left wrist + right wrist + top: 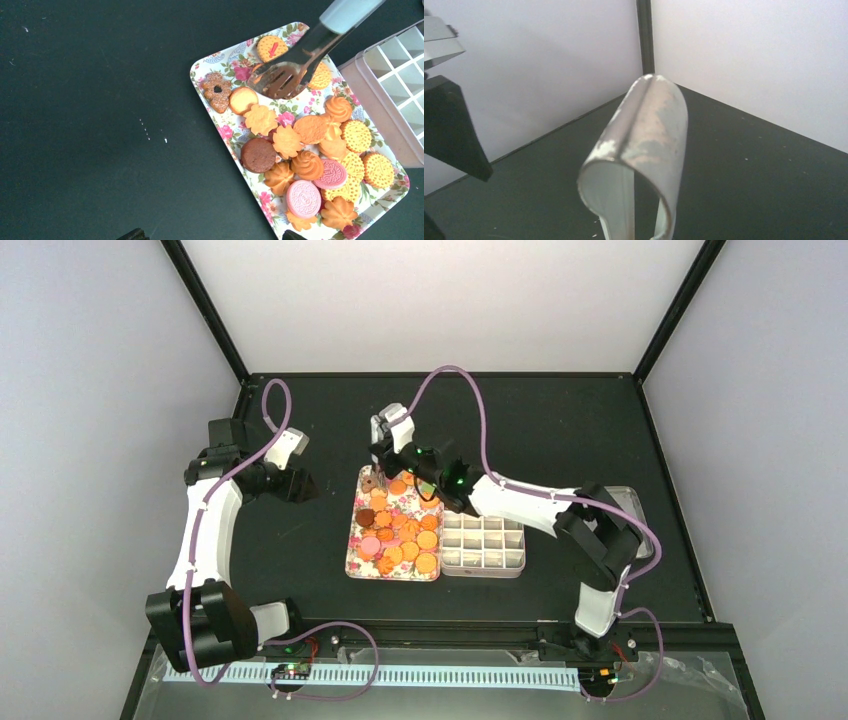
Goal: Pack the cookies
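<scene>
Left wrist view shows you the cookies (310, 165) heaped on the floral tray (210, 62), just left of the divided box (400, 75). Your right gripper (382, 462) grips the tongs (290, 75), whose tips sit over the tray's far end. Your left gripper (298, 484) hangs well left, jaws wide and empty.

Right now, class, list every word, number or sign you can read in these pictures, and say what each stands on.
A red arrow, no letters: on the round yellow cookie at one end of the tray.
Embossed marks on the pink cookies: too fine to read.
The tongs and the divided box: no text visible.
No readable words, brands or numbers anywhere.
</scene>
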Robot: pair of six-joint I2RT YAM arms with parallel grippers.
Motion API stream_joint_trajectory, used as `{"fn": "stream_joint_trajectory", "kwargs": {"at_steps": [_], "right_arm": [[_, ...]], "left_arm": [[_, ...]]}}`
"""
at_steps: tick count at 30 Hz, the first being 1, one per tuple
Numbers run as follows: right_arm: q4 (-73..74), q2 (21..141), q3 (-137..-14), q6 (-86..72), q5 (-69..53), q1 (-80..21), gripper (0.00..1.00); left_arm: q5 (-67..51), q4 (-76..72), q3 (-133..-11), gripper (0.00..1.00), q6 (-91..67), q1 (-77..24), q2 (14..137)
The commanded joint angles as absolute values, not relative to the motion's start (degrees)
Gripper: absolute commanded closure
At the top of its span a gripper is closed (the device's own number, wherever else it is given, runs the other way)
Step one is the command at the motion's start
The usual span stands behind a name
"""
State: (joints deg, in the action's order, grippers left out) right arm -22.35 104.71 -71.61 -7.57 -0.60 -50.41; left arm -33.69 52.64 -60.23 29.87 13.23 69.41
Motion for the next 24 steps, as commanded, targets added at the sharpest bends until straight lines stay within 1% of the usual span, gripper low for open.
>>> {"fn": "stream_joint_trajectory", "kwargs": {"at_steps": [1,4,11,19,24], "right_arm": [[-25.5,104.0,-70.3,-6.7,0.1,-52.6,0.79],[-25.8,104.9,-69.8,-6.7,0.9,-53.3,0.72],[-25.7,106.3,-69.1,-5.7,2.3,-54.0,0.63],[-26.4,108.0,-68.7,-5.8,5.5,-54.0,0.63],[-27.2,109.0,-68.9,-6.5,7.5,-54.0,0.66]], "left_arm": [[-35.5,52.9,-60.8,0.28,30.8,13.7,68.2],[-35.5,53.1,-60.7,0.28,31.1,13.7,68.1],[-36.0,53.3,-60.9,0.28,31.1,13.8,68.1],[-36.4,53.7,-60.8,0.28,31.3,13.7,68.1],[-36.4,53.8,-60.3,0.29,31.6,13.7,68.0]]}}
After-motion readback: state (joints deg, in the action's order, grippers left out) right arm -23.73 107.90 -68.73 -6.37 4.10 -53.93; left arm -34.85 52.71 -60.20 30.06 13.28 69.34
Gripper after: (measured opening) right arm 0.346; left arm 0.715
